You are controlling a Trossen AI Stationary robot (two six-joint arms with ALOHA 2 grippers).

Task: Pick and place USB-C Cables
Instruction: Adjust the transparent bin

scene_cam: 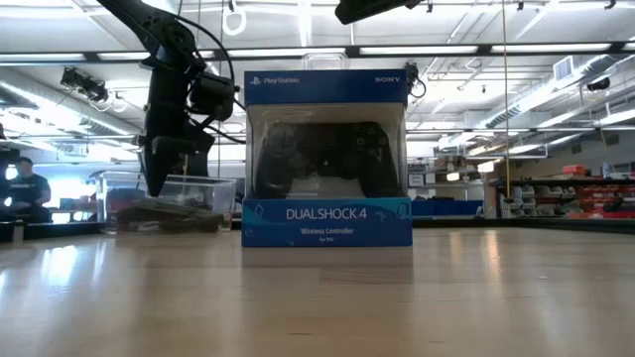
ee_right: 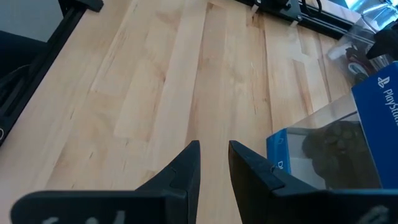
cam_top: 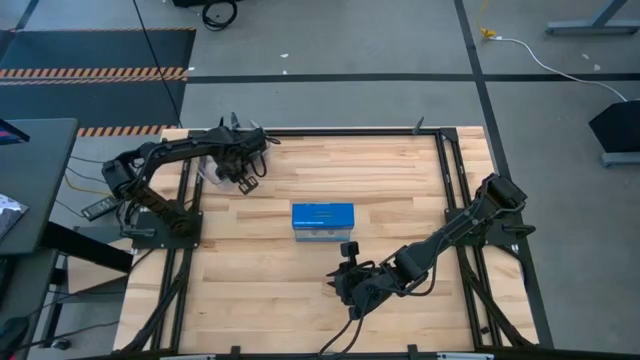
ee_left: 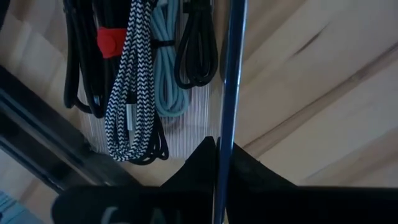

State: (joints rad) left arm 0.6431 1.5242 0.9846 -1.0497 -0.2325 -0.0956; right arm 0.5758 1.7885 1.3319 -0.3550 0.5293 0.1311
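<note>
a: where are the coiled usb-c cables lying?
b: inside the clear plastic tub. the left gripper is straddling its wall, shut, pinching it; it's needing recentring over one coil.
a: and the right gripper?
b: waiting slightly parted by the blue rectangular box.

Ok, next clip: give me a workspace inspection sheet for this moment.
Surface: wooden table, bare around the box.
Job's things: coiled cables lying in the clear tub: black, zigzag-patterned, grey.
Clutter: blue controller box upright mid-table.
Grippers: left hand shut on the tub's wall; right hand low over the table by the box, open, empty.
Cables: arm wiring only.
Surroundings: workshop; a person seated far off.
</note>
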